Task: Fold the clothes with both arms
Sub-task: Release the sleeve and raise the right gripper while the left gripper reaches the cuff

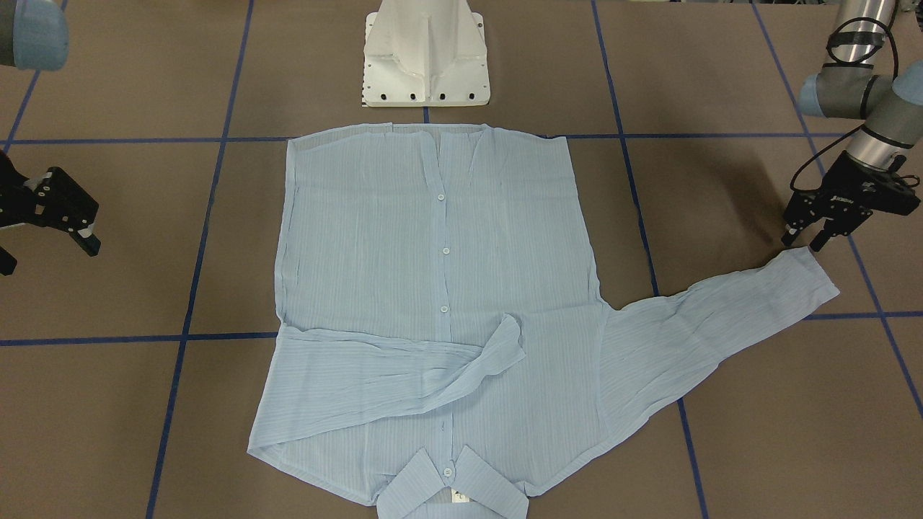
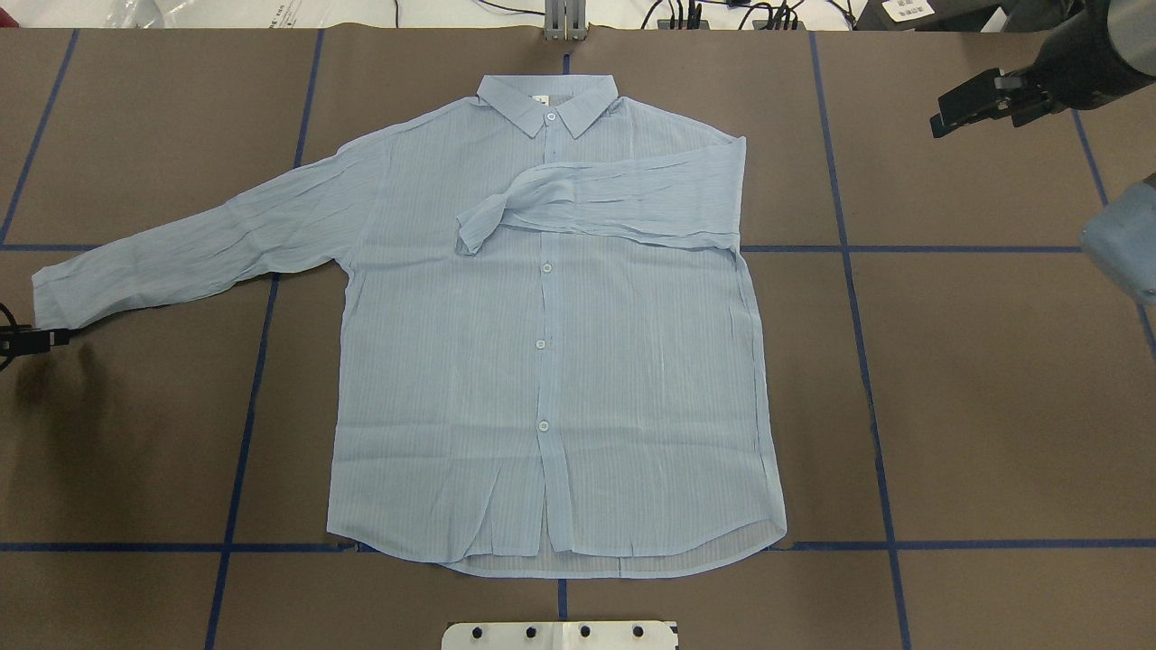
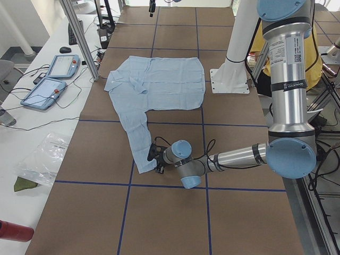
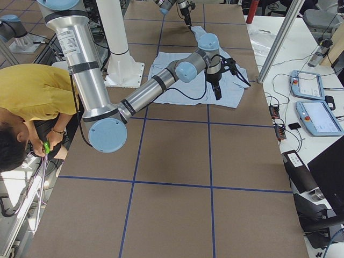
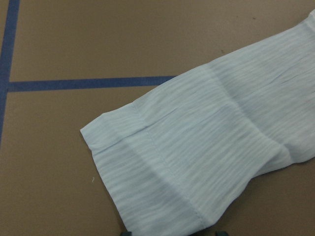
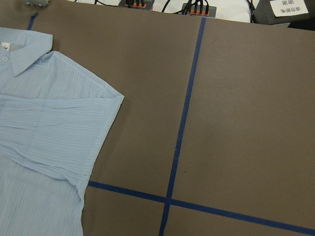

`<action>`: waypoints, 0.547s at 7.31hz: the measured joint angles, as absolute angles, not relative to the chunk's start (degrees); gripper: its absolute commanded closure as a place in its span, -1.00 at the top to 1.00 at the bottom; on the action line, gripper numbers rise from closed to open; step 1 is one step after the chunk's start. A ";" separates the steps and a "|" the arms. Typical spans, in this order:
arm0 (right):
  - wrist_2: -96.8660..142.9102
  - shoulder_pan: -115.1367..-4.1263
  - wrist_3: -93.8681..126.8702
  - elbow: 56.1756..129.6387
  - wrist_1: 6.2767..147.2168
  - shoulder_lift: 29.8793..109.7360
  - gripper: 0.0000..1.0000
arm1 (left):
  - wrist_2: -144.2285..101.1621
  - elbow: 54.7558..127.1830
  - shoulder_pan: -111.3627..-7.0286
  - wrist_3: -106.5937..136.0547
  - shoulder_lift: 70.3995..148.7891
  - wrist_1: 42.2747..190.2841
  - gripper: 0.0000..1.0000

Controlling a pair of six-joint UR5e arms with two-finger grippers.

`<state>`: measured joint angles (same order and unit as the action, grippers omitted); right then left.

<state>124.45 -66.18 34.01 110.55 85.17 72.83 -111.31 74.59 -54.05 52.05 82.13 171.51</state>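
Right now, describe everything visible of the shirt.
The shirt is thin, crinkly, light blue with fine stripes and small white buttons, buttoned and lying flat, front up, on the brown table, collar away from the robot. One sleeve is folded across the chest; the other sleeve stretches out flat, its cuff just by the left gripper, whose fingers stand apart, not closed on it.

Thin crinkly cloth shirt (image 2: 632, 379) on a matt brown table cover (image 2: 993, 406), perhaps paper
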 measured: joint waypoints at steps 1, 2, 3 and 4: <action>124.47 -66.17 34.01 110.56 85.14 72.91 1.00 | -111.06 74.58 -54.05 51.97 82.28 171.38 -0.70; 124.51 -66.13 34.01 110.56 85.11 72.98 1.00 | -110.97 74.58 -54.05 51.93 82.40 171.33 -0.79; 124.53 -66.11 34.01 110.57 85.09 73.01 1.00 | -110.94 74.56 -54.05 51.89 82.47 171.31 -1.00; 124.56 -66.11 34.01 110.59 85.08 73.03 1.00 | -110.92 74.56 -54.05 51.87 82.48 171.30 -1.00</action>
